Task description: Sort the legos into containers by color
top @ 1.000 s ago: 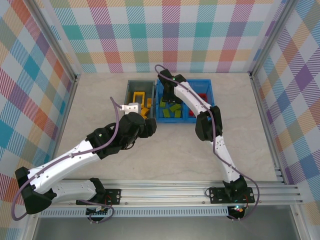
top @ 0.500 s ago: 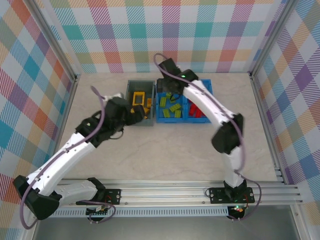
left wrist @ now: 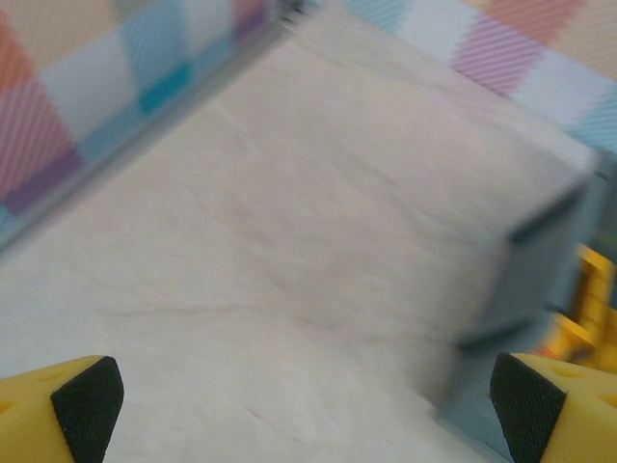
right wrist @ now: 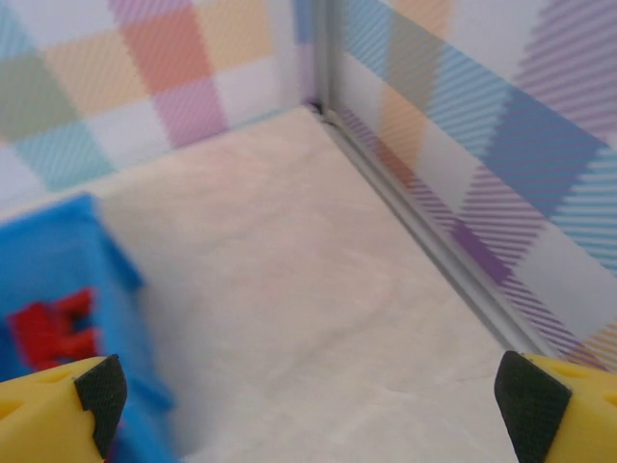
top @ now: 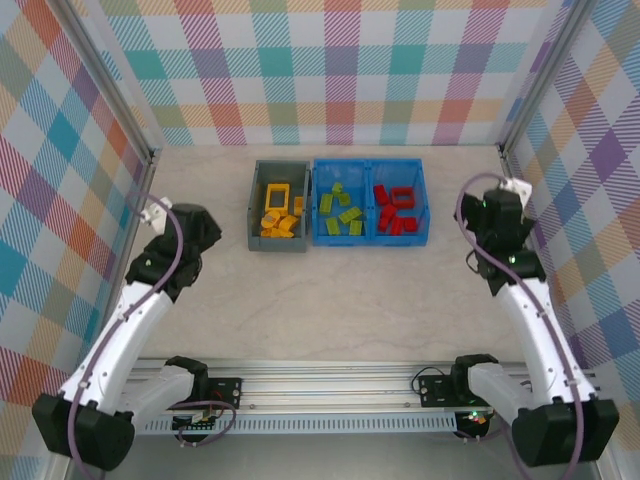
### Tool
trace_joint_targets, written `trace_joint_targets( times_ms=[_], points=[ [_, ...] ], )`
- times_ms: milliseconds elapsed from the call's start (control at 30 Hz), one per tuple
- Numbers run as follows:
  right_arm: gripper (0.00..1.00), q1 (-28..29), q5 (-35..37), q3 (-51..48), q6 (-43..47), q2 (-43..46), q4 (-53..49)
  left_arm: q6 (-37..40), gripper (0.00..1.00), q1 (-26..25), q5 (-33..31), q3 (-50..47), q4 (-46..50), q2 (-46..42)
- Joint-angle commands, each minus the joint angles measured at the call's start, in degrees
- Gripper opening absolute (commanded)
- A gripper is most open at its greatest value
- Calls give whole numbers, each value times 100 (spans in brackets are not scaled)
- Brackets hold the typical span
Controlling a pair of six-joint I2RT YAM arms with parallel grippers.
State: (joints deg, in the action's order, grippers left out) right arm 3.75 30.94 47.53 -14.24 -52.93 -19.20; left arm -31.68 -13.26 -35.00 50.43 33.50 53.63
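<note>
At 9 o'clock on the counter (top: 340, 300), the left claw (left wrist: 307, 413) gapes wide, nothing between its fingers. At 3 o'clock the right claw (right wrist: 308, 405) is spread just as wide and bare. Toward 12 o'clock the grey bin (top: 256, 205) holds the yellow legos (top: 280, 213). Just beside it, the blue bin (top: 368, 205) keeps green legos (top: 340, 215) in its left compartment and red legos (top: 396, 208) in its right.

legos (top: 345, 215): glossy plastic | grey bin (top: 280, 244): matt plastic | blue bin (top: 345, 241): glossy plastic | table (top: 340, 310): smooth, stone-look
</note>
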Motion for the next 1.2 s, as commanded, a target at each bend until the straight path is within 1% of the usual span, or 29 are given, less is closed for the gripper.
trace_joint_targets(
  times_ms=[0,67,133,200,267,333,433,500,567,600,700,733,767,800,833,867,900,933,1000,1033,1067,1100,1133,1167],
  points=[
    [100,-135,-339,-1153,600,425,1539,139,100,274,-918,-947,-1287,-472],
    [100,-331,-417,-1617,506,422,1883,547,100,415,-780,-1372,-1799,-473],
    [100,-657,-804,-2052,270,251,2313,1075,100,623,-364,-1583,-2210,-257],
    [100,-820,-1058,-2384,236,36,2911,1451,100,841,79,-1787,-2637,-11],
    [100,-832,-1280,-2563,263,-286,3468,1765,100,992,387,-1995,-3119,221],
    [100,-841,-1610,-2647,264,-775,4089,1994,100,1081,546,-2257,-3833,528],
    [100,-835,-1964,-2668,193,-1492,4861,2155,100,1188,744,-2476,-4727,1150],
    [100,-834,-2220,-2661,174,-1862,5347,2179,100,1250,816,-2428,-5054,1613],
    [100,-822,-2376,-2574,344,-2199,5490,2228,100,1260,887,-2341,-5391,2075],
    [100,-829,-2417,-2605,396,-2345,5872,2188,100,1272,942,-2271,-5538,2357],
    [100,-836,-2806,-2526,576,-2753,6137,2396,100,1273,1423,-1932,-5865,2982],
    [100,-818,-2831,-2496,607,-2740,6020,2240,100,1299,1518,-1812,-5848,3135],
    [100,-803,-2835,-2526,620,-2763,6132,2324,100,1303,1728,-1833,-6102,3276],
    [100,-784,-2823,-2540,648,-2743,6119,2431,100,1278,1896,-1713,-5980,3350],
    [100,-754,-2865,-2628,700,-2750,6307,2598,100,1246,2157,-1752,-6113,3375],
    [100,-715,-2928,-2710,770,-2749,6471,2734,100,1174,2278,-1862,-6323,3346],
    [100,-669,-2981,-2842,863,-2798,6761,2911,100,1029,2236,-2091,-6734,3301],
    [100,-624,-3039,-2972,932,-2878,7091,3065,100,869,2130,-2418,-7376,3339],
    [100,-617,-3219,-3195,1014,-3185,7783,3181,100,782,2059,-3033,-8917,3688],
    [100,-602,-3204,-3225,1020,-3376,8068,3143,100,772,2027,-3053,-8703,3546],
    [100,-595,-3178,-3119,1011,-3338,7754,3108,100,772,1975,-2953,-8467,3531],
    [100,-597,-3166,-2955,1010,-3261,7356,3110,100,774,1927,-2863,-8477,3636],
    [100,-601,-3259,-2793,1047,-3407,7290,3058,100,791,1945,-2736,-8066,3558],
    [100,-561,-3229,-2550,1087,-3386,6743,3079,100,816,1971,-2775,-8281,3619]
  ],
)
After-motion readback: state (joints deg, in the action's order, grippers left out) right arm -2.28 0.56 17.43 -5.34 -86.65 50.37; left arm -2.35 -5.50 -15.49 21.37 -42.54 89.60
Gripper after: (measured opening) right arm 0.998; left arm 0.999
